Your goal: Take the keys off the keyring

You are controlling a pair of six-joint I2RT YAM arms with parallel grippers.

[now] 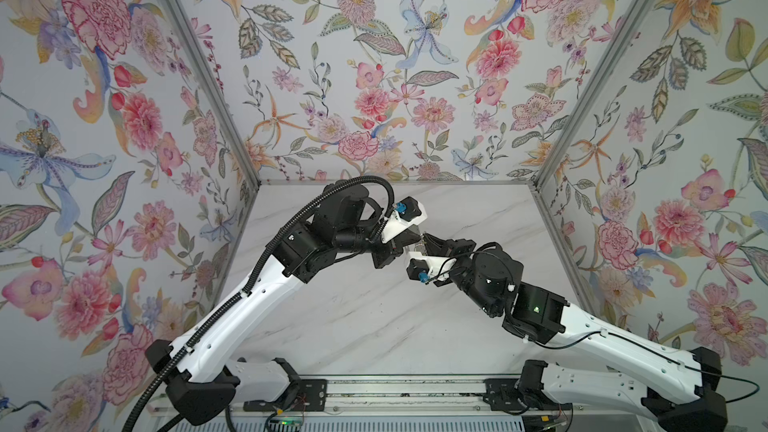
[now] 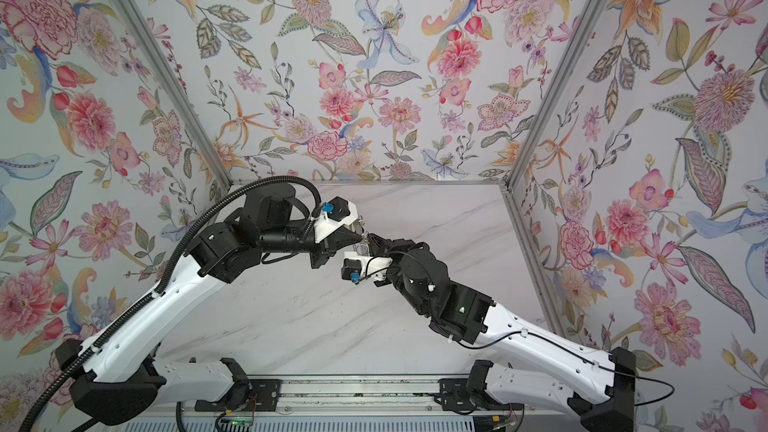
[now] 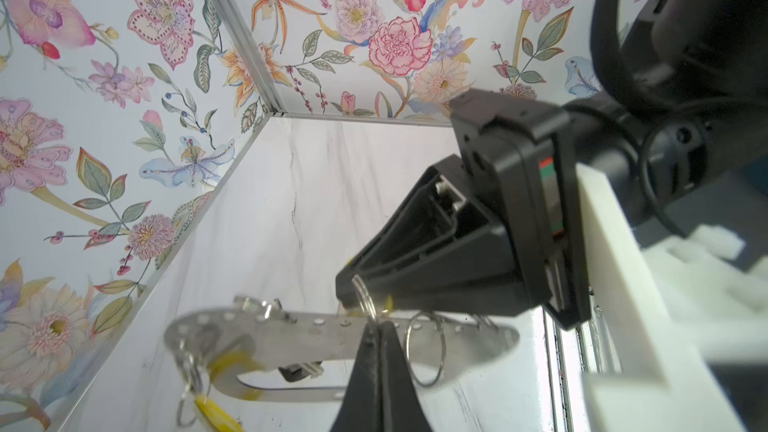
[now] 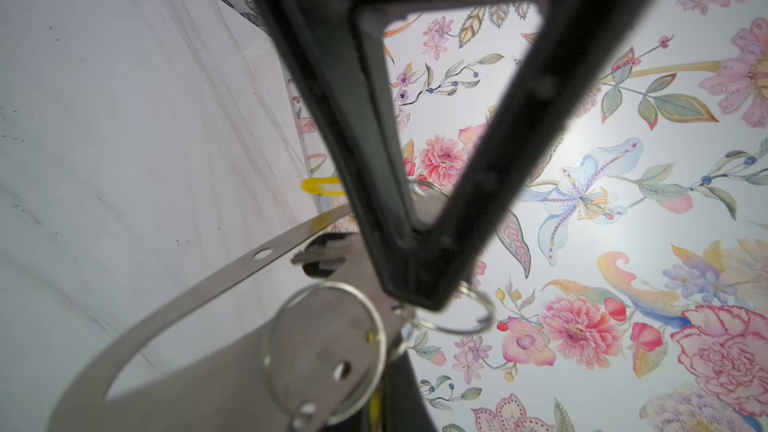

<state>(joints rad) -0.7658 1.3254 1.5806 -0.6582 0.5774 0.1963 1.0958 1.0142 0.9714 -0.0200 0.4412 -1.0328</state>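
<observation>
Both shut, we see the left pincer [image 3: 377, 327] at the flat grey-silver metal keyring [image 3: 299, 336] and the right pincer [image 3: 350, 288] pinching that same keyring.

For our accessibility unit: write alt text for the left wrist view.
The left gripper and right gripper, both shut, meet tip to tip at a split ring on the keyring, a holed metal strip over the marble table. Yellow-tagged keys hang from it, blurred.
</observation>
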